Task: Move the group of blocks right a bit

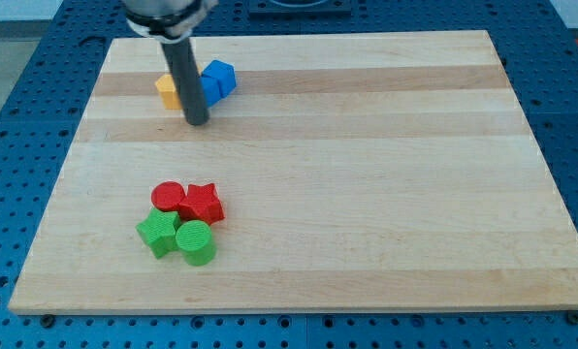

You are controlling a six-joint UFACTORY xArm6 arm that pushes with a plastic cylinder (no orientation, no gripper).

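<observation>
A group of blocks lies at the lower left of the wooden board (pixel 367 145): a red cylinder (pixel 168 197), a red star (pixel 203 203), a green star (pixel 157 233) and a green cylinder (pixel 196 242), all touching. Near the view's top left a yellow block (pixel 166 89) and two blue blocks (pixel 216 79) sit either side of my rod. My tip (pixel 198 121) rests on the board just below these three, well above the red and green group.
The board lies on a blue perforated table (pixel 17 116). The arm's dark body (pixel 163 15) hangs over the board's top left edge.
</observation>
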